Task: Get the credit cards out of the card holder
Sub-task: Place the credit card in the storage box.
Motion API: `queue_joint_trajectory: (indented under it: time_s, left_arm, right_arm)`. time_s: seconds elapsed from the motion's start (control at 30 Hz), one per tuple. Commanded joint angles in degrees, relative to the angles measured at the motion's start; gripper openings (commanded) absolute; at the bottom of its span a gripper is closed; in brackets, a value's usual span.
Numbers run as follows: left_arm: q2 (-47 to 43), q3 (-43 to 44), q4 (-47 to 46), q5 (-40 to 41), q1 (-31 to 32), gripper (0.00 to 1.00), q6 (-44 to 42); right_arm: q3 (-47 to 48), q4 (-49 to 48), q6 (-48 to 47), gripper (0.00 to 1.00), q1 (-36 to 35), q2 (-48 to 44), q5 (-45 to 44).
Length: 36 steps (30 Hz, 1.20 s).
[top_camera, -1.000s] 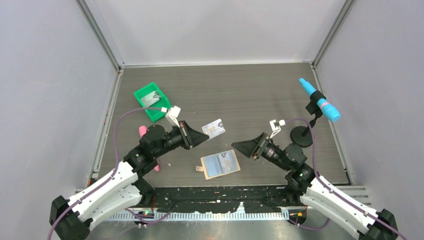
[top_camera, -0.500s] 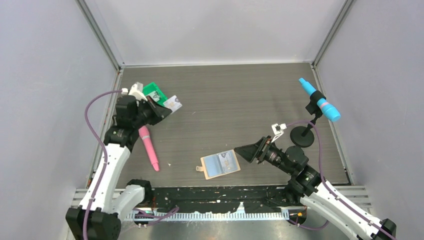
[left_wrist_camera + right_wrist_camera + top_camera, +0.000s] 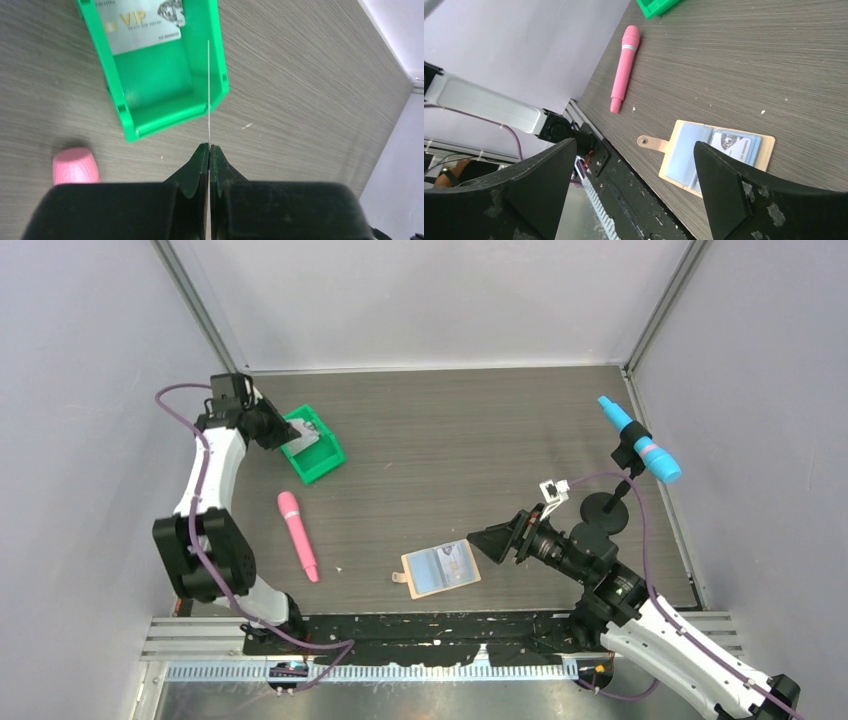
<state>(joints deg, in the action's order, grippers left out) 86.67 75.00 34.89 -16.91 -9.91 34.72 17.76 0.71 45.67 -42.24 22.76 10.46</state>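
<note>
The tan card holder (image 3: 440, 568) lies spread open near the front edge, blue panels up, strap tab to the left. One credit card (image 3: 734, 145) sits in its right panel. My right gripper (image 3: 492, 541) hovers just right of the holder, open wide, nothing between its fingers (image 3: 724, 185). My left gripper (image 3: 209, 146) is shut on a credit card (image 3: 208, 90), seen edge-on as a thin white line above the right wall of the green bin (image 3: 150, 120). Another card (image 3: 142, 22), marked VIP, lies flat inside that bin.
The green bin (image 3: 325, 465) stands at the far left. A pink pen-like stick (image 3: 298, 535) lies left of the holder, also in the right wrist view (image 3: 625, 65). A blue tool on a black stand (image 3: 640, 445) is at the right. Grey walls close three sides.
My left arm swung from the middle of the table to the far left, carrying the card over the green bin. My right gripper opened wider and edged toward the holder.
</note>
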Motion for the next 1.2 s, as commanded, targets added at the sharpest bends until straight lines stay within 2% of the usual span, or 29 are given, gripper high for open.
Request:
queue_joint_trajectory:
  time_s: [0.0, 0.27, 0.53, 1.17]
  left_arm:
    - [6.66, 8.80, 4.64, 2.97, -0.19, 0.00, -3.59]
    - [14.45, 14.16, 4.84, 6.35, -0.43, 0.00, -3.77]
    - [20.98, 17.27, 3.34, 4.02, -0.59, 0.00, -4.41]
    - [25.49, 19.81, 2.29, 6.65, -0.63, 0.00, -4.42]
  right_arm:
    - [4.27, 2.87, -4.18, 0.95, 0.31, 1.81, -1.32]
    - [5.68, 3.20, -5.87, 0.96, 0.33, 4.63, -3.14]
    - [7.28, 4.40, -7.59, 0.95, 0.51, 6.78, -4.40]
    - [8.45, 6.29, -9.52, 0.95, 0.84, 7.28, -5.96]
